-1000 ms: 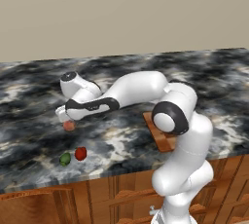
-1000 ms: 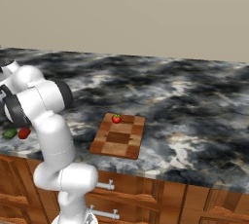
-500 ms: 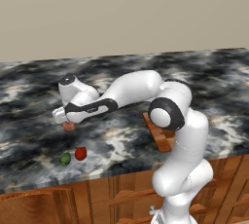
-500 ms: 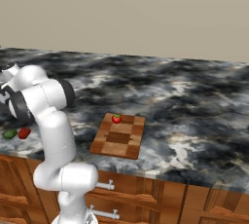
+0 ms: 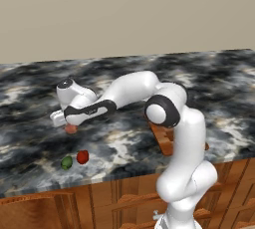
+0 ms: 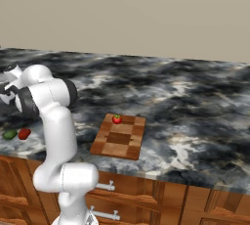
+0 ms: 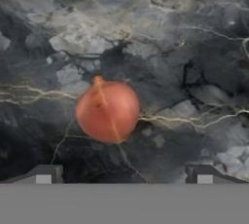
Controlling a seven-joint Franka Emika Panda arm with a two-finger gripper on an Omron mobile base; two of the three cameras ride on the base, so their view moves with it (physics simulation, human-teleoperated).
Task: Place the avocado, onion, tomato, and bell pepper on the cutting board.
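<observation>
The pinkish-brown onion (image 7: 108, 111) lies on the dark marble counter just ahead of my open gripper (image 7: 122, 177), a little left of the middle between the fingertips (image 7: 44, 174). From the left base the gripper (image 5: 68, 122) hovers right above the onion (image 5: 71, 129). The dark green avocado (image 5: 66, 162) and the red bell pepper (image 5: 82, 157) sit side by side near the counter's front edge. The tomato (image 6: 116, 119) rests on the far end of the checkered cutting board (image 6: 119, 141), well to the right of the hand.
The marble counter (image 6: 185, 101) stretches wide to the right of the board. My own arm arches over the counter between the onion and the board (image 5: 167, 143). Wooden drawers (image 6: 161, 194) run below the front edge.
The hand has shifted a little to the left and lower, closing in over the onion. The produce and the board have not moved.
</observation>
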